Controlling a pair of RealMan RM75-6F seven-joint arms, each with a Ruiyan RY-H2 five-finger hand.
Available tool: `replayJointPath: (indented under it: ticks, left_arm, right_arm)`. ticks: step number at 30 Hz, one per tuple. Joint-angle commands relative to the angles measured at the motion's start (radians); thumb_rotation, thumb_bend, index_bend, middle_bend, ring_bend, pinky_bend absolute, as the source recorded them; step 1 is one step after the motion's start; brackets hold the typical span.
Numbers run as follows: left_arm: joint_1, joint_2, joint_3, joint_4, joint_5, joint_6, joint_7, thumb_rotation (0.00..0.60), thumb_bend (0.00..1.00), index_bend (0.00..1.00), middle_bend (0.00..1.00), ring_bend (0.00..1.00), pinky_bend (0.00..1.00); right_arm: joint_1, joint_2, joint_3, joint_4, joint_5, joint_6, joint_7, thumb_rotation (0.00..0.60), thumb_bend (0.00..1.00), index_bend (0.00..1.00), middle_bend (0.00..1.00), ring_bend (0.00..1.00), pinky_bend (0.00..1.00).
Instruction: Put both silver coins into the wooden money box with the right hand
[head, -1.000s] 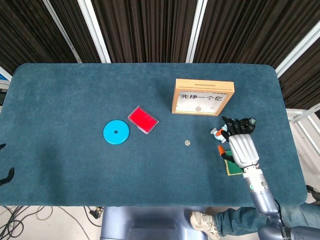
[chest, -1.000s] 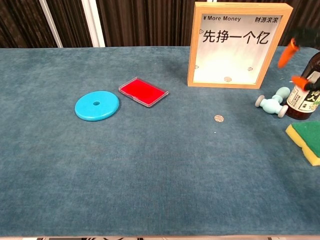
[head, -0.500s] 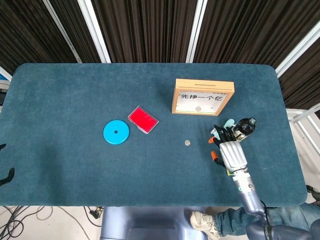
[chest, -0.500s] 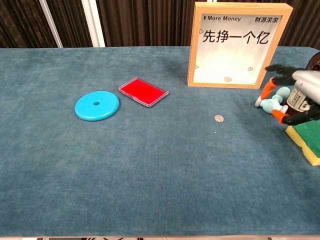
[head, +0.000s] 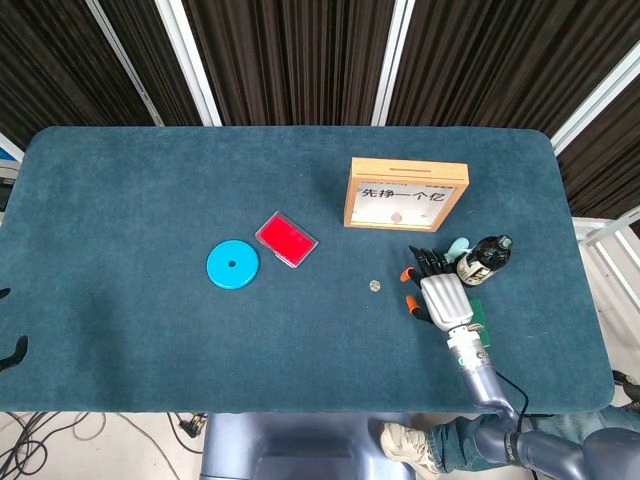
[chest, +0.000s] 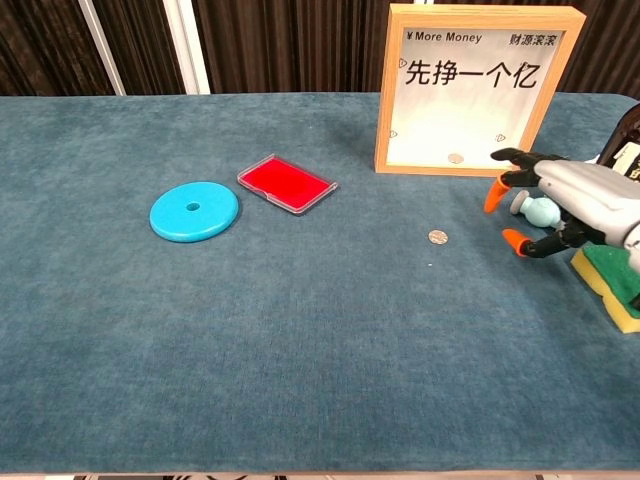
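Observation:
The wooden money box (head: 406, 193) (chest: 475, 90) stands upright at the back right, and one silver coin (chest: 456, 158) lies inside it behind the clear front. A second silver coin (head: 374, 285) (chest: 436, 236) lies flat on the cloth in front of the box. My right hand (head: 432, 290) (chest: 560, 200) hovers just right of that coin, fingers spread, holding nothing. Its orange-tipped fingertips (chest: 493, 192) point toward the coin, a short gap away. My left hand is out of the chest view, with only its fingertips showing at the left edge of the head view.
A dark bottle (head: 481, 257), a pale teal dumbbell-shaped toy (chest: 535, 208) and a green-yellow sponge (chest: 606, 281) sit close behind and under my right hand. A red flat case (head: 286, 239) and a blue disc (head: 232, 264) lie to the left.
My right hand has moved left from beside the bottle and sponge toward the loose coin. The coin and box have not moved.

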Motion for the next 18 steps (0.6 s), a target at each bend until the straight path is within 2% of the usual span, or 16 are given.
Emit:
replayJointPath:
  ticks: [1,8,18]
  left_arm:
    - [0.000,0.000,0.000,-0.001,-0.002,-0.001,0.001,0.600,0.40,0.12,0.00,0.00,0.00]
    - [-0.002,0.003,-0.001,-0.005,-0.010,-0.005,0.004,0.600,0.40,0.12,0.00,0.00,0.00]
    - [-0.001,0.004,-0.001,-0.005,-0.008,-0.002,-0.002,0.600,0.40,0.11,0.00,0.00,0.00]
  right_arm:
    - [0.017,-0.020,0.011,0.026,-0.010,-0.035,0.017,0.600,0.51,0.42,0.02,0.00,0.00]
    - [0.048,-0.078,0.034,0.097,-0.014,-0.103,0.052,0.600,0.51,0.42,0.02,0.00,0.00]
    - [0.075,-0.130,0.055,0.176,-0.038,-0.124,0.084,0.600,0.51,0.42,0.02,0.00,0.00]
